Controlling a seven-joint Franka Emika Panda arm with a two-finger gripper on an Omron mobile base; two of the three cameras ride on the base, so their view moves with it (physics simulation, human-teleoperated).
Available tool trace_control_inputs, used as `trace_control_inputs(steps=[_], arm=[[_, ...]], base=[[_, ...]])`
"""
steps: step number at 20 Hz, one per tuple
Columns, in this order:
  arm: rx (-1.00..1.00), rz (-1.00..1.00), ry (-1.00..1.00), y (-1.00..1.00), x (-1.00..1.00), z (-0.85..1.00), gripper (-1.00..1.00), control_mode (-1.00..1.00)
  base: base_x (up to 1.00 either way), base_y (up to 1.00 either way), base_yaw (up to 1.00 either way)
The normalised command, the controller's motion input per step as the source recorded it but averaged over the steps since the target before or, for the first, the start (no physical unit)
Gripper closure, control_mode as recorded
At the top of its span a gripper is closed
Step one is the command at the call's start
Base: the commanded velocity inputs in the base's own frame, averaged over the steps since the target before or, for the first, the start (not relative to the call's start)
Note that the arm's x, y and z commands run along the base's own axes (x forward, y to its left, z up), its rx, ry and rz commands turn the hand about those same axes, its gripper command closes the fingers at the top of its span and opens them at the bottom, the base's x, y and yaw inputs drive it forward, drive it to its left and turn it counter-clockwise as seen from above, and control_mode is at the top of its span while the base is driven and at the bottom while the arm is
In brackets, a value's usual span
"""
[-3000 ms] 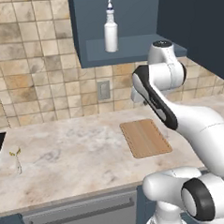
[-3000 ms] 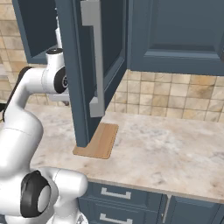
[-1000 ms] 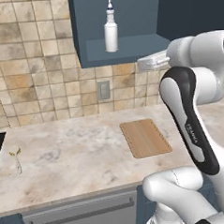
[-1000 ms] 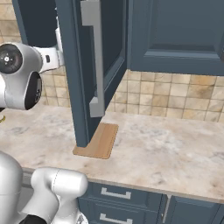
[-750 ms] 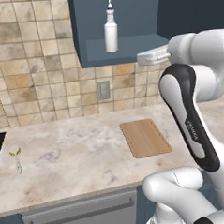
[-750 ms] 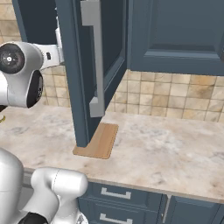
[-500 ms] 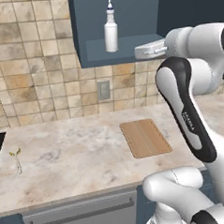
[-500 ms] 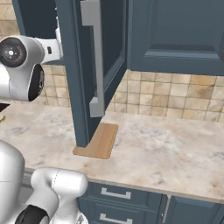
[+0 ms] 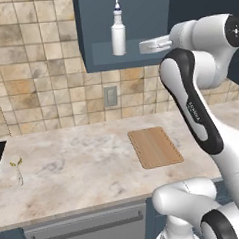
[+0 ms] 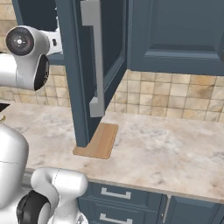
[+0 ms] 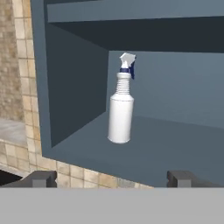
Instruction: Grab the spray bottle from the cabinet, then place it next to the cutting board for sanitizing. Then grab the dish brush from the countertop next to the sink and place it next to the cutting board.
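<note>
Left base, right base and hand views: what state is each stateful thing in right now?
Cabinet: door open, swung out.
Spray bottle: upright on the cabinet shelf, not gripped.
Gripper: open, empty, outside the cabinet and pointed at the bottle.
Cutting board: flat on the countertop, nothing on it.
Drawers: shut.

White spray bottle (image 9: pixel 118 31) stands upright inside my open cabinet (image 9: pixel 100 57); wooden cutting board (image 9: pixel 155 147) lies flat on countertop (image 9: pixel 74 167).
</note>
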Motion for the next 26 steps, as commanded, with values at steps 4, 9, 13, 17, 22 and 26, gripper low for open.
trace_control_inputs(steps=[4,9,13,17,22,26], arm=[[0.0,0.0,0.0,0.0,0.39,0.0,-1.0,-1.0],[0.0,0.02,-0.01,0.04,0.3,0.14,-1.0,-1.0],[0.0,0.04,-0.03,0.11,0.24,0.13,-1.0,-1.0],[0.0,0.02,-0.04,0.13,0.26,0.16,-1.0,-1.0],[0.0,0.01,-0.06,0.07,0.22,0.12,-1.0,-1.0],[0.0,0.0,-0.04,0.05,0.25,0.0,-1.0,-1.0]], base=[[0.0,0.0,0.0],[0.0,0.0,0.0],[0.0,0.0,0.0],[0.0,0.0,0.0],[0.0,0.0,0.0],[0.0,0.0,0.0]])
